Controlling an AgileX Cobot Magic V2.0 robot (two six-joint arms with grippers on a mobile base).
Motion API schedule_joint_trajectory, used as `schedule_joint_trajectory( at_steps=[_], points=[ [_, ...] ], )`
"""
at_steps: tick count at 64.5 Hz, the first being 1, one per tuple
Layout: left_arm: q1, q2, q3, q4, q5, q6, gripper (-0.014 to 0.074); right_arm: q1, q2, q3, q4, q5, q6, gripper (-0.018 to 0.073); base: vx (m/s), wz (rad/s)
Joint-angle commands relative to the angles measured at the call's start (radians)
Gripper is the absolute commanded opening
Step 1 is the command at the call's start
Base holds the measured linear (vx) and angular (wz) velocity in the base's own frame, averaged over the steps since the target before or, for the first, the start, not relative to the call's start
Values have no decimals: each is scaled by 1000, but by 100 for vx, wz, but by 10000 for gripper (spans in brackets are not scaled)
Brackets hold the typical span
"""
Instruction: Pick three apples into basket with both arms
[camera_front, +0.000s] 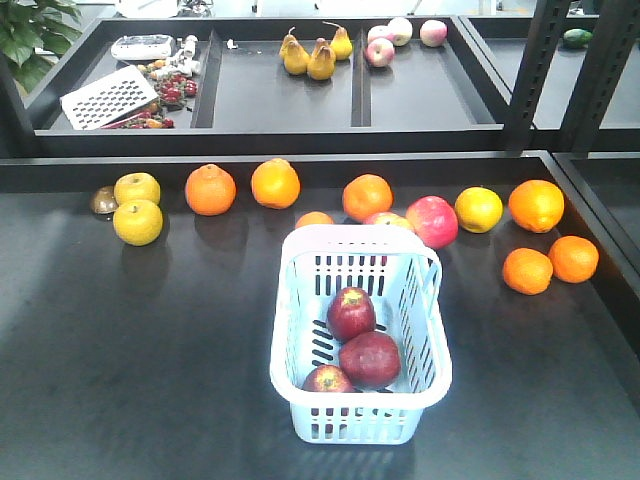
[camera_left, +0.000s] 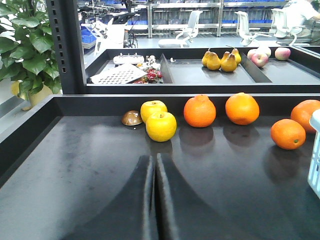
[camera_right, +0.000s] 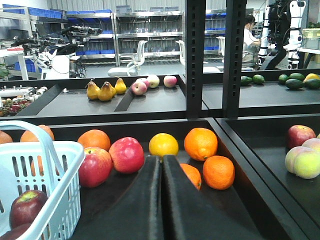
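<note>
Three dark red apples lie inside the pale blue basket (camera_front: 432, 372) at the table's front centre: one at the back (camera_front: 351, 313), one in the middle (camera_front: 369, 358), one at the front (camera_front: 327, 381). The right wrist view shows the basket (camera_right: 35, 152) at the left with two dark apples (camera_right: 27, 207) inside. Only the basket's edge (camera_left: 316, 150) shows at the right of the left wrist view. My left gripper (camera_left: 153, 159) is shut and holds nothing, low over bare table left of the basket. To the basket's right, my right gripper (camera_right: 161, 159) is also shut and holds nothing. Neither arm shows in the front view.
Oranges (camera_front: 210, 189), yellow apples (camera_front: 137, 221) and paler red apples (camera_front: 431, 220) line the table behind the basket. More oranges (camera_front: 527, 270) lie at the right. A raised shelf behind holds pears (camera_front: 308, 57) and a grater (camera_front: 107, 96). A black post (camera_right: 195, 57) stands at the right.
</note>
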Motion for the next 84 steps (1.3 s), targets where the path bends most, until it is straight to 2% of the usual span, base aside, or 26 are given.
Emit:
schedule_joint_trajectory(
  at_steps=[1,84],
  points=[
    [3,-16,8,-1,-76,-7,-6,-7,-12,15,-12,-82,-1,-4,0,0],
    [3,-16,8,-1,-76,-7,-6,-7,-12,15,-12,-82,-1,-4,0,0]
  ],
)
